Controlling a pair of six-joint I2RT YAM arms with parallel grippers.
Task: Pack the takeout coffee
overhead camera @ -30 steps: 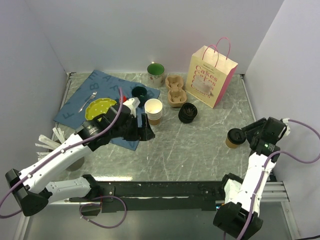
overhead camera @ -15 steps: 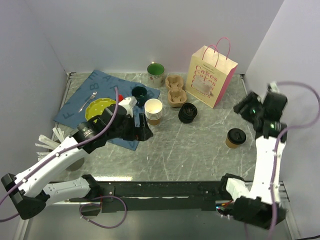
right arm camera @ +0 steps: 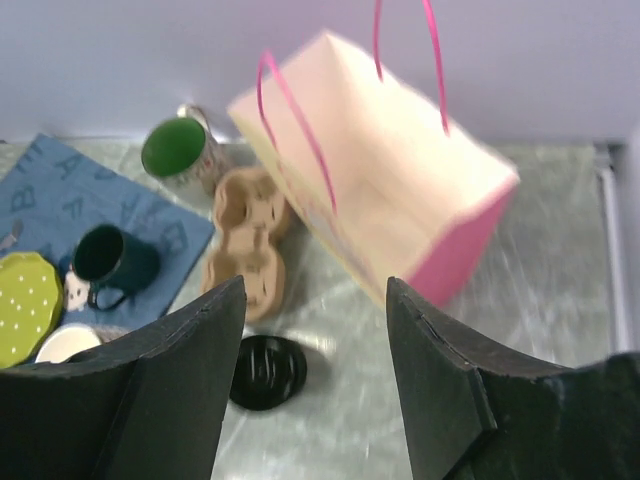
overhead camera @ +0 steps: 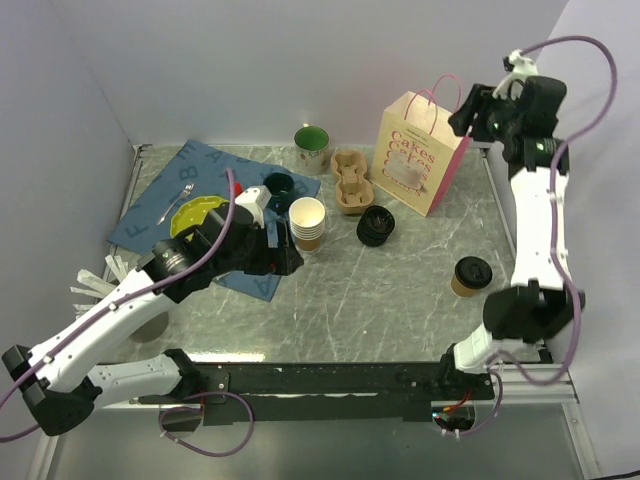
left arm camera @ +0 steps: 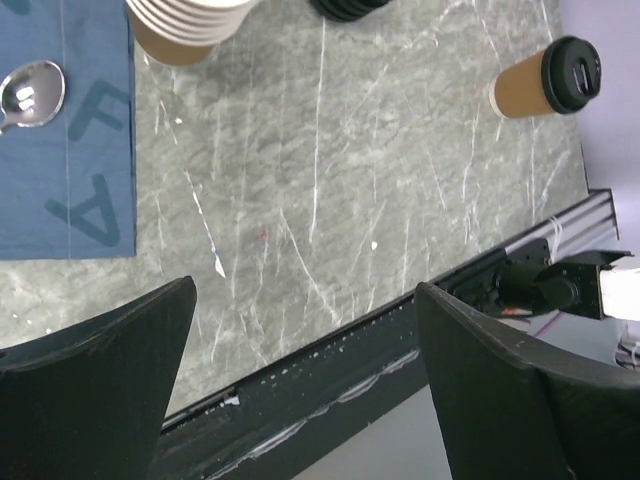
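The takeout coffee (overhead camera: 470,275), a brown cup with a black sip lid, stands alone at the right of the table; it also shows in the left wrist view (left arm camera: 548,80). The cream and pink paper bag (overhead camera: 422,152) stands open at the back right and also shows in the right wrist view (right arm camera: 390,190). My right gripper (overhead camera: 478,110) is open and empty, raised high beside the bag's top, far from the coffee; its jaws (right arm camera: 315,290) look down on the bag. My left gripper (overhead camera: 285,262) is open and empty above the table's middle left (left arm camera: 305,300).
A cardboard cup carrier (overhead camera: 351,182) lies left of the bag. A stack of lidless paper cups (overhead camera: 307,222) and loose black lids (overhead camera: 375,226) stand mid-table. A green mug (overhead camera: 311,147), a dark mug (overhead camera: 279,185), a yellow-green plate (overhead camera: 198,215) and a spoon (overhead camera: 177,200) are on or near a blue mat (overhead camera: 160,215).
My right arm has swung up and back, from beside the coffee to high next to the bag's top. My left gripper has shifted slightly left. The coffee has not moved.
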